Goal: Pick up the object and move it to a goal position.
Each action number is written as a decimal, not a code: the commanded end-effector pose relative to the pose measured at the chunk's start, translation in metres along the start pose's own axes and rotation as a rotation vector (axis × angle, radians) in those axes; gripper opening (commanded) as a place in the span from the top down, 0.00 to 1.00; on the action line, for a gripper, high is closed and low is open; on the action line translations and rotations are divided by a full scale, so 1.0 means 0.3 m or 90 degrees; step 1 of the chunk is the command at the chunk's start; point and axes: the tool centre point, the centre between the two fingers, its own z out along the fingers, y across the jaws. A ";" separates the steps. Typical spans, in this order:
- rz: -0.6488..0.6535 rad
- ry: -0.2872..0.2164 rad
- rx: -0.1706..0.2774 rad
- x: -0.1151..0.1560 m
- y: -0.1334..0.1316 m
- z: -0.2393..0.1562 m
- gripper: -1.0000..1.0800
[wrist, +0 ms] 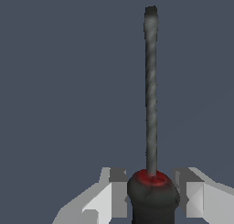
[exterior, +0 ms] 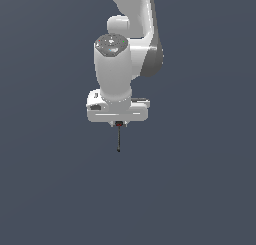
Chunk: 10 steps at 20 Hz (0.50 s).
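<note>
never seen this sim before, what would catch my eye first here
The white arm comes down from the top of the exterior view, alone against a flat grey-blue backdrop. Under its gripper a thin dark rod points straight down. In the wrist view the rod's red collar and dark handle sit between the two fingers; whether they actually touch it is unclear.

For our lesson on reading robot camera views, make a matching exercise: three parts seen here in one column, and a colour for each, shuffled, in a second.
Column 1:
1. hand
2. rod's shaft
3. ring where the shaft meets the rod's bulb

Column 2:
A. red
B. white
C. dark grey

Pairs: 1-B, 2-C, 3-A
</note>
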 end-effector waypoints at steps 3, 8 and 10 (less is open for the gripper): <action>-0.001 0.000 0.000 0.061 0.069 -0.102 1.00; -0.001 0.000 0.000 0.121 0.133 -0.196 1.00; -0.001 0.000 0.000 0.143 0.157 -0.229 1.00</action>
